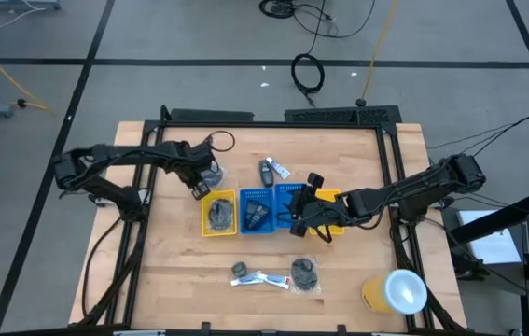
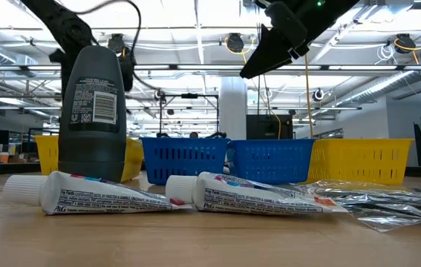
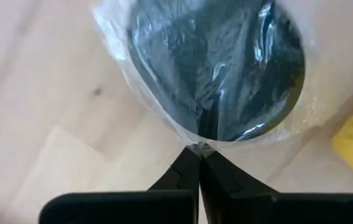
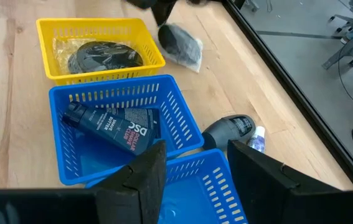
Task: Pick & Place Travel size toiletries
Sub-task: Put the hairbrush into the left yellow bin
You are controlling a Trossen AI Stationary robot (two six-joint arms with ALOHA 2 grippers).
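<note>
My left gripper (image 1: 197,187) (image 3: 198,155) is shut on a grey round mesh pad (image 3: 220,68) (image 1: 211,173) in clear wrap, just beyond the left yellow tray (image 1: 219,213). My right gripper (image 1: 305,210) (image 4: 195,168) is open and holds nothing above the second blue tray (image 4: 207,180). The yellow tray holds another wrapped pad (image 4: 98,57). A dark bottle (image 4: 111,127) lies in the first blue tray (image 1: 257,210). A dark bottle (image 4: 229,129) and a tube (image 1: 281,170) lie beyond the trays. Near the front edge stand a bottle (image 2: 91,104), two tubes (image 2: 113,196) (image 2: 258,194) and a wrapped pad (image 2: 388,200). My left gripper pinches the edge of the pad's clear wrap (image 3: 196,144) between its two fingertips (image 3: 182,171). The pad reaches out beyond the fingertips. In the left wrist view the gripper comes at the pad (image 4: 181,42) from above. I cannot tell whether the pad is clear of the table.
Four trays sit in a row mid-table, with a second yellow one (image 1: 331,201) under my right arm. A large yellow-and-white cylinder (image 1: 395,291) lies at the near right corner. Bare wood shows left of the trays and between them and the front items.
</note>
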